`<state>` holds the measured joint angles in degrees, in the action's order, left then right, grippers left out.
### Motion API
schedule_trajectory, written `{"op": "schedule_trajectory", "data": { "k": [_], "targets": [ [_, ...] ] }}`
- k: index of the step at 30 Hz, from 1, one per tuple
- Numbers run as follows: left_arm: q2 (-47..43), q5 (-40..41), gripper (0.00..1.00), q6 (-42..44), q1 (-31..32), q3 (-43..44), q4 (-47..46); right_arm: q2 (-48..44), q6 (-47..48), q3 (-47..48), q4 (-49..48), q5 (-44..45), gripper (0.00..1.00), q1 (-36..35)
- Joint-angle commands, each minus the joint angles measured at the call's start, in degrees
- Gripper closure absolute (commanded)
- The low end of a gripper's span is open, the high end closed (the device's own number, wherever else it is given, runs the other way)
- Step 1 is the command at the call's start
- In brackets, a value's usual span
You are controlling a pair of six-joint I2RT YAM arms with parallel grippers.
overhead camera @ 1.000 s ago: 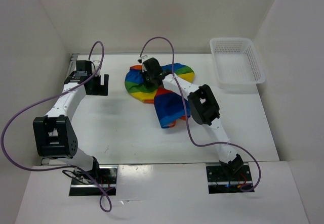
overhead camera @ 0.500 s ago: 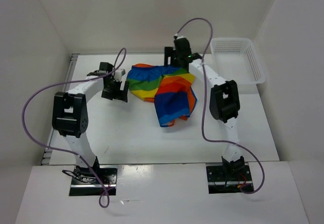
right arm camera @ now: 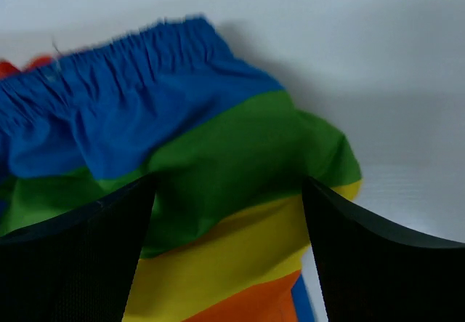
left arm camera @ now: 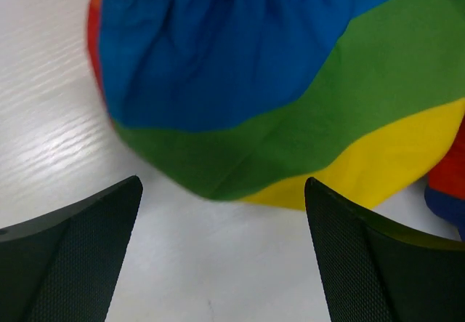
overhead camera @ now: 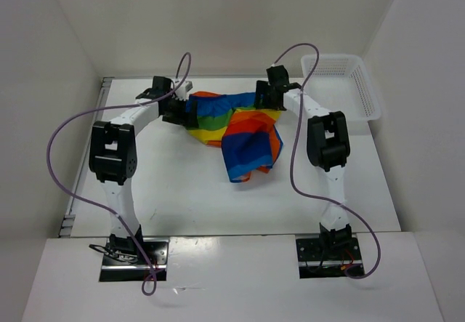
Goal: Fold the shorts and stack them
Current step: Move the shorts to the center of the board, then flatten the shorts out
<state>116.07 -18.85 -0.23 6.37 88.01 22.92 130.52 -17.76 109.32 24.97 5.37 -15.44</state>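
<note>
Left arm (overhead camera: 111, 151) extended forward with elbow raised; left gripper (overhead camera: 176, 110) sits at the left end of the shorts (overhead camera: 232, 122), jaws spread wide. Right arm (overhead camera: 325, 140) likewise extended; right gripper (overhead camera: 267, 98) sits at the shorts' far right corner, jaws parted, cloth between them.

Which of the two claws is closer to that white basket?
Right. The right gripper is at the end of the shorts nearest the basket; the left gripper is at their opposite end.

Plain white walls (overhead camera: 218, 17) are enclosing a white worktop (overhead camera: 182, 191) at the back and on both sides. Even light is glinting off the glossy near ledge (overhead camera: 232, 264) below it.
</note>
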Motion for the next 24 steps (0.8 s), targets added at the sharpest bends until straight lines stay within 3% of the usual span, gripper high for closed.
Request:
{"op": "schedule_trajectory", "data": {
  "k": [1, 4, 5, 6, 8, 9, 13, 16, 18, 19, 20, 21, 22, 24],
  "targets": [
    [4.51, -3.66, 0.01, 0.23, 1.97, 2.08, -1.56, -2.11, -0.09, -3.57, -1.5, -4.22, 0.14, -0.2],
    [7.85, -1.72, 0.01, 0.23, 2.51, 4.62, -1.56, -2.9, 1.23, -7.18, -2.03, -5.36, 0.21, 0.32],
    [8.55, -1.71, 0.09, 0.23, 2.51, 5.24, -1.56, -3.42, 1.24, -7.88, -2.03, -5.37, 0.25, 0.32],
    [9.43, -1.71, 0.16, 0.23, 2.51, 5.85, -1.56, -3.43, 1.24, -8.59, -2.03, -5.97, 0.4, 0.32],
    [10.13, -1.19, 0.31, 0.23, 2.51, 7.52, -1.56, -4.83, 1.76, -11.83, -2.03, -6.85, 0.59, 0.32],
    [11.01, 0.29, 0.45, 0.23, 2.51, 10.23, -1.56, -5.44, 1.76, -13.33, -2.03, -8.25, 0.77, 0.32],
    [14.17, 4.16, 0.7, 0.23, 1.81, 20.58, 0.37, -9.75, 3.07, -22.8, -2.56, -14.32, 1.0, -0.37],
    [17.95, 7.76, 0.7, 0.23, 1.8, 30.43, 2.83, -15.19, 5.71, -29.92, -3.08, -19.68, 1.0, -3.88],
    [21.12, 8.56, 0.51, 0.23, 2.33, 42.3, 5.03, -19.59, 8.7, -33.8, -3.61, -23.71, 1.0, -8.69],
    [21.82, 9.96, 0.39, 0.23, 3.2, 45.64, 5.03, -20.91, 9.66, -34.6, -3.61, -24.95, 0.78, -10.55],
    [22.44, 10.84, 0.29, 0.23, 4.86, 50.46, 5.73, -23.36, 10.28, -34.61, -3.61, -25.84, 0.47, -12.14],
    [22.44, 11.9, 0.14, 0.23, 5.84, 51.99, 5.74, -24.6, 9.77, -35.22, -3.61, -25.84, 0.3, -13.37],
    [21.31, 13.21, 0.06, 0.23, 6.72, 52.96, 6.87, -26.0, 9.24, -35.23, -5.18, -25.84, 0.12, -14.08],
    [19.38, 13.23, 0.0, 0.23, 8.04, 53.58, 7.49, -30.73, 6.79, -35.84, -7.03, -24.71, 0.04, -13.48]
  ]
}}
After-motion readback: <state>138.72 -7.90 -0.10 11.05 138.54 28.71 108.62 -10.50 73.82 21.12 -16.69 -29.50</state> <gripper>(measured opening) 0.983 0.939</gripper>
